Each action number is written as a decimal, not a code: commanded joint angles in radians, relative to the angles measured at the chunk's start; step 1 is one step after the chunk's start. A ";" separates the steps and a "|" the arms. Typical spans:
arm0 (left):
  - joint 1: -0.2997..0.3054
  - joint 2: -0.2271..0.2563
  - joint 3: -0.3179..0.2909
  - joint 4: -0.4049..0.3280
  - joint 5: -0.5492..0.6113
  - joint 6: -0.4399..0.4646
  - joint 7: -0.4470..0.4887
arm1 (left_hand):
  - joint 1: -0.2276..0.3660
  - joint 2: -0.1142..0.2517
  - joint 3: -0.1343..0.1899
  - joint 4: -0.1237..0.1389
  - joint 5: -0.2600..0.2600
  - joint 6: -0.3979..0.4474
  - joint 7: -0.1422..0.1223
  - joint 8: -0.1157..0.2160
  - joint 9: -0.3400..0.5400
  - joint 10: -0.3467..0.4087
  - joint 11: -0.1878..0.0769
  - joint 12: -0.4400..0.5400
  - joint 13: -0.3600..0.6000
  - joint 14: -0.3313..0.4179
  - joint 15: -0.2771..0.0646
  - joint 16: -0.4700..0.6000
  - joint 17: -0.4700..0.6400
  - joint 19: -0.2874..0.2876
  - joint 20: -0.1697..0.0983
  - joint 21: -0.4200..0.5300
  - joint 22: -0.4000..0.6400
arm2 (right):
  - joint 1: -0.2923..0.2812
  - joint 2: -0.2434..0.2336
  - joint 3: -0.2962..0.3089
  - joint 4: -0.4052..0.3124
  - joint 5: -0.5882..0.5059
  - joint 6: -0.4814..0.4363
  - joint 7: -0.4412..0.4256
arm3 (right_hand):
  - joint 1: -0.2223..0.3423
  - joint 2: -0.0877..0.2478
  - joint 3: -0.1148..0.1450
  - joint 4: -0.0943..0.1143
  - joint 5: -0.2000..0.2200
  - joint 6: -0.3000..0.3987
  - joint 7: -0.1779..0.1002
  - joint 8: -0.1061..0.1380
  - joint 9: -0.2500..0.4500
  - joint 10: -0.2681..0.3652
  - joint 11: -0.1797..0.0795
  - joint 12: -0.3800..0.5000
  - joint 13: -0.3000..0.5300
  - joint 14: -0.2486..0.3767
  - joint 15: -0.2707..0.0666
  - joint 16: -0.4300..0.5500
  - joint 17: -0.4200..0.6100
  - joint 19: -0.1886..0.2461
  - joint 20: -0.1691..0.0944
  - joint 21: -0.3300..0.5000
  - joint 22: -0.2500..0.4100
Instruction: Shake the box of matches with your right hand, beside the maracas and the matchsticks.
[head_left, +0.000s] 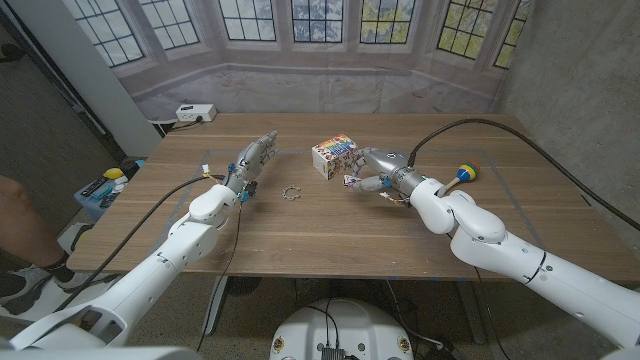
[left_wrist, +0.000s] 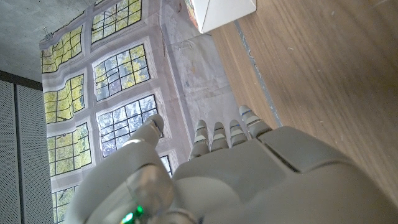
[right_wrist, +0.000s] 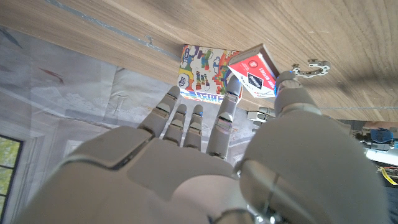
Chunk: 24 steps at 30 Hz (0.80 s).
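My right hand (head_left: 385, 174) hovers over the middle of the wooden table (head_left: 300, 235). It pinches a small red, white and blue matchbox (right_wrist: 254, 73) between thumb and a finger; the matchbox (head_left: 353, 181) shows at the fingertips. Just beyond the fingers stands a colourful patterned box (head_left: 335, 155) (right_wrist: 200, 70). A maraca (head_left: 466, 172) with a yellow, blue and orange head lies behind the right wrist. A small pale ring-shaped cluster (head_left: 291, 192) (right_wrist: 311, 67), too small to make out, lies between the hands. My left hand (head_left: 254, 160) (left_wrist: 249, 180) holds nothing, fingers straight and apart.
A white power strip (head_left: 195, 112) sits at the table's far left corner. A black cable (head_left: 520, 140) arcs over the right side of the table. A white box corner (left_wrist: 225, 12) shows ahead of the left hand. A person's leg (head_left: 20, 215) is at the left edge.
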 joint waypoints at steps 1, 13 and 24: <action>-0.002 -0.003 0.001 0.004 0.001 -0.001 0.005 | 0.012 -0.002 -0.005 -0.002 0.008 0.006 0.003 0.006 0.001 -0.002 0.001 0.009 0.006 -0.003 0.003 0.001 0.005 0.001 0.010 -0.002 0.006 | -0.005 0.014 0.012 0.009 -0.011 0.020 0.013 | 0.006 0.008 -0.002 0.002 -0.003 -0.001 -0.001 0.000 0.003 0.005 0.005 -0.001 0.001 0.006 0.000 0.001 0.002 0.000 0.006 -0.001 0.005; 0.001 -0.002 0.001 -0.003 0.003 0.000 0.008 | 0.012 -0.002 -0.005 -0.002 0.008 0.007 0.004 0.006 0.002 -0.001 0.002 0.009 0.006 -0.003 0.003 0.002 0.005 0.001 0.015 -0.002 0.006 | 0.010 0.036 0.032 0.042 -0.012 0.010 -0.025 | 0.006 0.009 -0.003 0.002 -0.004 0.000 -0.001 0.000 0.003 0.009 0.011 -0.001 0.001 0.009 0.000 0.001 0.002 0.001 0.006 -0.001 0.005; 0.009 0.002 0.002 -0.016 0.004 0.006 0.014 | 0.013 -0.002 -0.006 -0.002 0.008 0.006 0.004 0.006 0.002 -0.001 0.001 0.009 0.006 -0.003 0.003 0.002 0.005 0.001 0.014 -0.002 0.006 | 0.024 0.060 0.055 0.067 -0.001 -0.032 -0.074 | 0.006 0.009 -0.004 0.002 -0.005 0.000 0.000 0.000 0.005 0.011 0.014 -0.001 0.001 0.014 -0.002 0.001 0.002 0.001 0.006 -0.001 0.005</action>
